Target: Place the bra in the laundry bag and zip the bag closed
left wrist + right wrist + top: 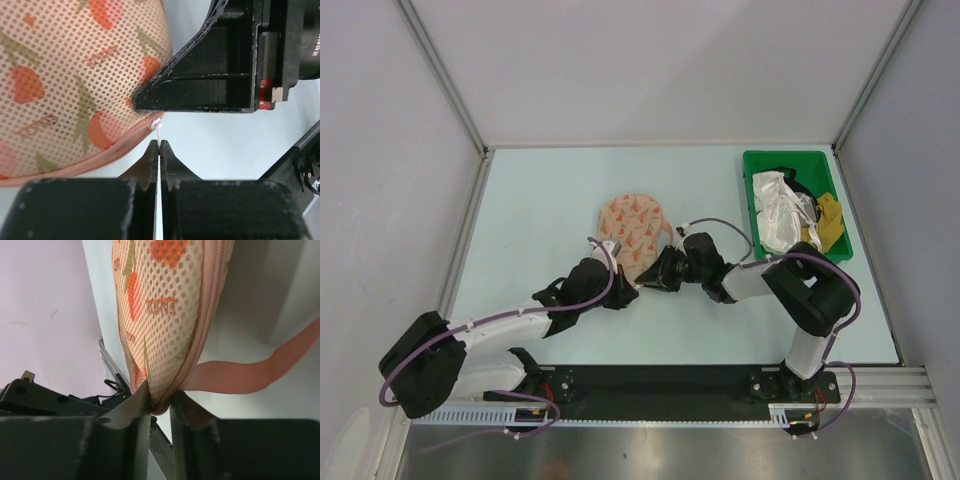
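Observation:
The laundry bag [632, 228] lies closed on the table, pale pink mesh with an orange print. No bra shows in any view. My left gripper [623, 291] is at the bag's near edge, shut on the thin white zip pull [158, 131] that hangs from the pink zip edge [75, 167]. My right gripper [657, 277] is shut on the bag's near end [162, 402], pinching the mesh and the zip edge between its fingers. A pink carry strap [260, 372] runs off to the right in the right wrist view. The right gripper's body [215, 65] fills the upper right of the left wrist view.
A green plastic bin [795, 200] stands at the back right, holding white, yellow and black cloth. Grey walls close the table on the left, back and right. The two grippers sit close together at the bag's near end.

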### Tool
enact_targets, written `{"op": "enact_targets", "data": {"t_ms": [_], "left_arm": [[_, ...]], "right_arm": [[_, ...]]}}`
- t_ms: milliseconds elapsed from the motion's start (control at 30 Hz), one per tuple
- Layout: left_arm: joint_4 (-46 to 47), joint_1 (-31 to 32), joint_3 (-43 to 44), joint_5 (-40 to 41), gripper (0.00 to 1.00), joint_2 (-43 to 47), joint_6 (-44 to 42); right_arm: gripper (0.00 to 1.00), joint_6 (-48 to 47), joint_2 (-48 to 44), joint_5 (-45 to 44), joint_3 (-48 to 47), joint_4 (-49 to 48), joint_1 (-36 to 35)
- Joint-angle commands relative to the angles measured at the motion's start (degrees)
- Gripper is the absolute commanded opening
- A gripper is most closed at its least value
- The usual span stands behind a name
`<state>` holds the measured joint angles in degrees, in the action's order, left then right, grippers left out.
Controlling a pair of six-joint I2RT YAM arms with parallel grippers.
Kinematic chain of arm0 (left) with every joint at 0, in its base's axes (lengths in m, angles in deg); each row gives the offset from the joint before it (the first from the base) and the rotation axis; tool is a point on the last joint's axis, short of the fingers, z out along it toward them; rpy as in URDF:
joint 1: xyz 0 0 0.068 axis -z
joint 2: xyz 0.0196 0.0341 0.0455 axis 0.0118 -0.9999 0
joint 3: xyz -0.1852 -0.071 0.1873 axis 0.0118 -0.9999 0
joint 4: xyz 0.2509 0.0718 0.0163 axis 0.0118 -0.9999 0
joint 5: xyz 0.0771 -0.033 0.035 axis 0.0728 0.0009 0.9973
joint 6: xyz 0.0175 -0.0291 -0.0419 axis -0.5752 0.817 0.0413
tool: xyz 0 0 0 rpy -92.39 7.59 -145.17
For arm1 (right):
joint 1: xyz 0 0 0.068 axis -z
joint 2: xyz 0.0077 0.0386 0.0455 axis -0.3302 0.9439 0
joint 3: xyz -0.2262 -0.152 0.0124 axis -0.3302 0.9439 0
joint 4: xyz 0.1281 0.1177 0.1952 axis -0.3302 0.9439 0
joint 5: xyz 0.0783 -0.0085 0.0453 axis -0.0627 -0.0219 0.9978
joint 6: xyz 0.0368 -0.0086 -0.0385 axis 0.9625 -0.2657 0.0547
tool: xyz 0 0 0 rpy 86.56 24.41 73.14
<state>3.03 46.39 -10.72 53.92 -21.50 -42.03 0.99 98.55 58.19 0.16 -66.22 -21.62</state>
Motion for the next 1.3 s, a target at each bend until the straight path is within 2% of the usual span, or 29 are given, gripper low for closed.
{"op": "enact_targets", "data": {"t_ms": [0,133,300,367,500,600,667,700,767,800,867,900,1000,1267], "left_arm": [[-0.11,-0.27,-1.74,1.45,0.0,3.23,-0.72],[-3.36,-6.84,-5.78,1.45,0.0,7.71,-0.71],[-13.2,-10.82,-6.67,6.19,0.0,16.14,-4.4],[-13.57,-11.26,-6.85,5.85,0.0,17.56,-4.85],[-9.44,-10.39,-6.59,-0.91,0.0,16.0,-3.27],[-9.17,-5.03,-2.99,1.18,0.0,12.13,-2.13],[-5.32,-2.65,-0.8,0.58,0.0,7.47,-0.47],[-4.43,-2.39,-0.26,0.23,0.0,5.89,0.07],[-2.07,-2.3,1.23,-0.66,0.0,2.37,0.69],[-1.62,-2.3,1.76,-0.83,0.0,1.4,0.69],[-1.52,-2.3,3.86,-1.18,0.0,-0.97,-0.18],[-1.44,-2.3,4.4,-1.27,0.0,-1.59,-0.45],[-0.82,-2.21,5.19,-2.24,0.0,-3.35,-0.89],[0.06,-2.12,3.09,-2.77,0.0,-1.95,-0.28]], "right_arm": [[0.15,0.84,1.84,1.08,-0.09,-6.27,2.66],[0.06,-3.02,2.28,4.49,-1.14,-2.77,5.92],[0.05,-10.23,3.42,8.37,-5.18,3.65,9.52],[0.05,-14.44,4.65,9.25,-8.95,7.25,10.49],[0.06,-21.3,9.83,10.75,-19.93,16.82,9.97],[0.2,-22.72,12.47,8.39,-27.05,22.02,8.92],[0.28,-22.37,13.18,6.89,-30.22,26.14,8.39],[0.39,-21.67,13.18,5.58,-30.23,27.64,8.47],[0.53,-17.3,10.65,5.12,-27.44,26.09,9.61],[0.62,-14.83,9.24,5.82,-21.85,20.5,10.05],[0.67,-11.13,6.16,6.18,-14.97,14.5,10.76],[0.68,-8.51,3.63,6.61,-9.9,10.03,10.93],[0.68,-3.67,0.54,7.32,-3.28,1.59,10.06],[0.6,0.13,4.74,5.74,-5.71,-3.37,5.05]]}}
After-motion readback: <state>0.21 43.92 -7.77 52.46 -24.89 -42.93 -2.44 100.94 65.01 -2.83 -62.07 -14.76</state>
